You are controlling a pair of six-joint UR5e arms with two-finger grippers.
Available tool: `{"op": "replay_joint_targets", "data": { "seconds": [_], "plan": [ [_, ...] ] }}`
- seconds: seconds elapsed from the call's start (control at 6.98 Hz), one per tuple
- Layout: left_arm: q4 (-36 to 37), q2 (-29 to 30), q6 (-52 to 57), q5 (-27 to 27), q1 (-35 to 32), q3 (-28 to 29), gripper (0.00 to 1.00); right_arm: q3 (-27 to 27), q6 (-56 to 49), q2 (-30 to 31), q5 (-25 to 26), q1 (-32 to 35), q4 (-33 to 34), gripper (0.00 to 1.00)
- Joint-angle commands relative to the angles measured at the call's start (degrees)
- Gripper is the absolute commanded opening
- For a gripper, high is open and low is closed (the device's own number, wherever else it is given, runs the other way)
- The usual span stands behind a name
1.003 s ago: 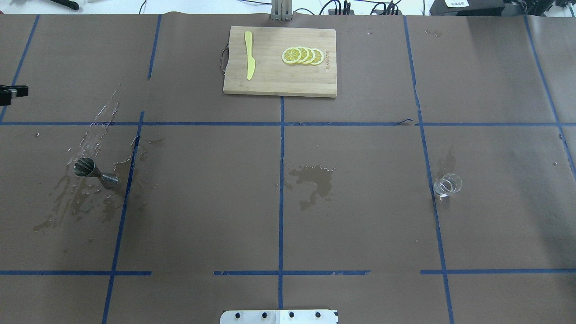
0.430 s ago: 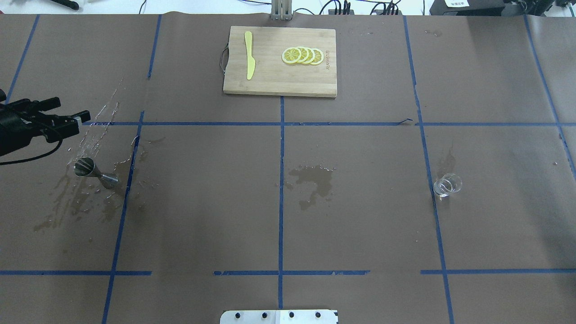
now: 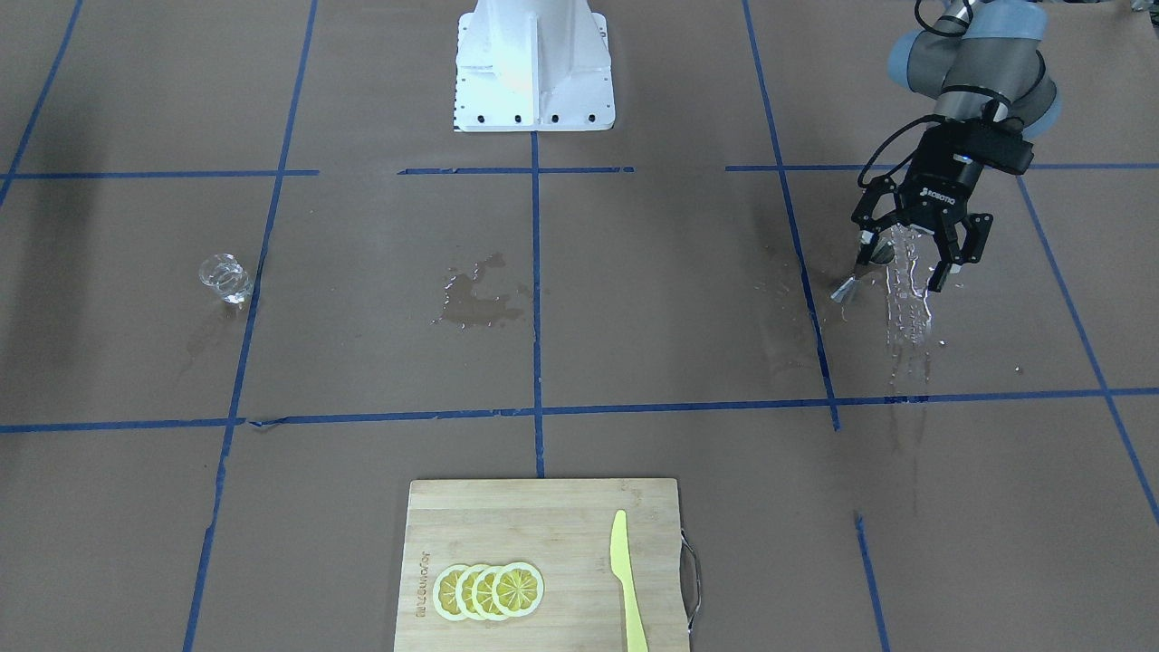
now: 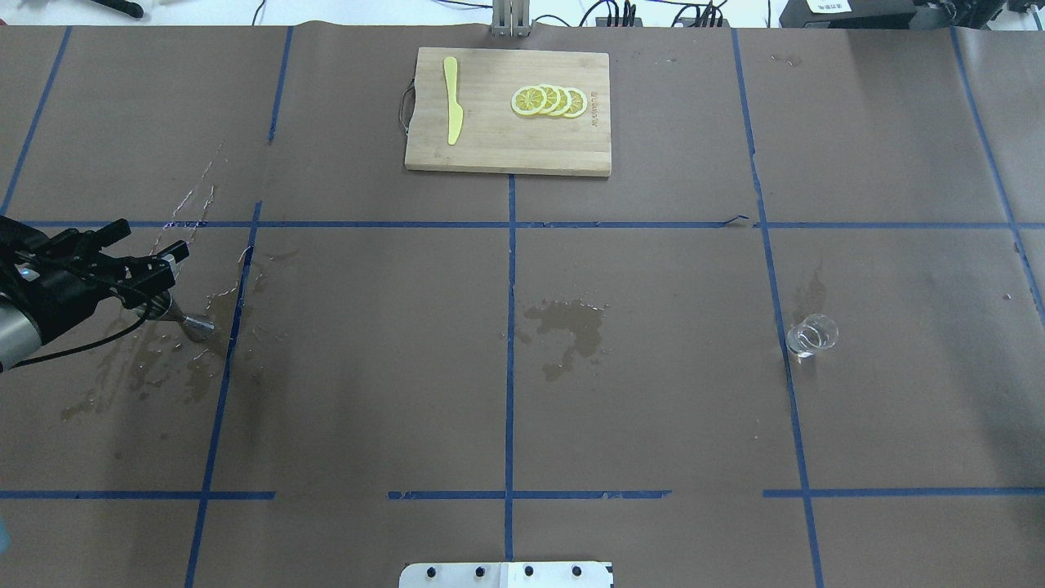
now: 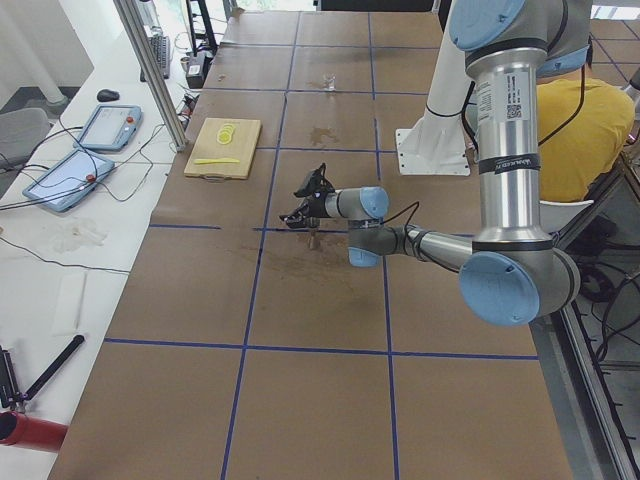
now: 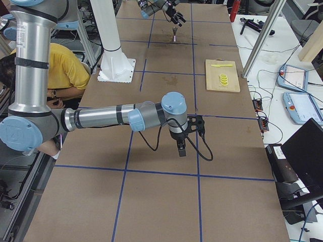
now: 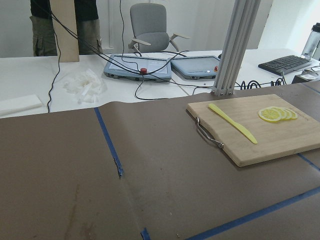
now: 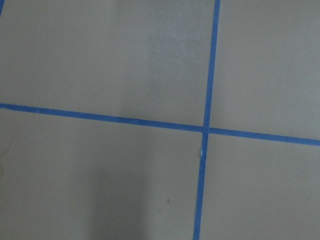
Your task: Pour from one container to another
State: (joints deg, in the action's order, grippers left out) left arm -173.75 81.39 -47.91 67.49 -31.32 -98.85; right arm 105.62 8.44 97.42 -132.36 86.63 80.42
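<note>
The robot's left hand point(image 3: 905, 258), fingers spread apart, reaches level across the brown paper-covered counter point(image 4: 653, 408) to the small, shiny steel hourglass-shaped jigger point(image 4: 194, 326), which appears to stand upright at the robot's far left amid dark wet patches point(image 4: 147, 359) and a glistening streak of spilled liquid point(image 3: 908, 308). In the front-facing view the jigger's upper cone sits between the open fingers, though whether they touch it cannot be told. The small, clear, round glass-like tumbler point(image 4: 811, 335), the vessel to be poured from, stands on its own well apart on the robot's right side, just beside a blue tape line point(image 4: 775, 269), with no hand near it. The distance between the two vessels suggests one has to be carried to the other before any pouring, and the wide-open approach at the jigger's top looks like the start of a pick-up or a steadying hold. The right hand point(image 6: 181, 149) hangs pointed down over bare counter in the right-side view; its fingers are apart. A bamboo cutting board point(image 4: 490, 147) carrying yellow lemon slices point(image 4: 549, 100) and a yellow plastic knife point(image 4: 452, 102) lies at the far edge, out of the working path. Another wet patch point(image 4: 571, 322) marks the counter's centre, hinting that grip on the wet steel may be slippery.
</note>
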Motion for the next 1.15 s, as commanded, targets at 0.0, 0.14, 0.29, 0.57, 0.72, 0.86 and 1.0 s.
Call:
{"op": "replay_joint_targets", "data": {
  "seconds": [0.0, 0.14, 0.29, 0.57, 0.72, 0.86, 1.0],
  "plan": [
    [-0.53, -1.58, -0.16, -9.63, 6.33, 0.15, 1.00, -0.06, 0.00, 0.05, 0.00, 0.03, 0.00, 1.00],
    [-0.54, -1.58, -0.25, -10.01, 6.97, 0.59, 1.00, -0.06, 0.00, -0.03, 0.09, 0.03, 0.00, 1.00],
    [-0.62, -1.58, -0.25, -11.32, 7.84, 1.03, 1.00, -0.06, 0.09, -0.03, 0.09, 0.03, 0.00, 1.00],
    [-0.71, -1.58, -4.18, -14.40, 11.35, 3.04, 1.00, -0.06, 0.09, -0.03, 0.09, 0.03, 0.00, 1.00],
    [-0.80, -1.50, -4.73, -15.97, 12.50, 4.36, 1.00, -0.06, 0.09, -0.03, 0.09, 0.03, 0.00, 1.00],
    [-0.80, -1.41, -5.78, -16.16, 12.77, 5.85, 1.00, -0.06, 0.09, -0.03, 0.09, 0.03, 0.00, 1.00],
    [-0.80, -1.23, -6.22, -16.51, 13.38, 6.56, 1.00, -0.06, 0.09, -0.03, 0.00, 0.03, 0.00, 1.00]
  ]
}}
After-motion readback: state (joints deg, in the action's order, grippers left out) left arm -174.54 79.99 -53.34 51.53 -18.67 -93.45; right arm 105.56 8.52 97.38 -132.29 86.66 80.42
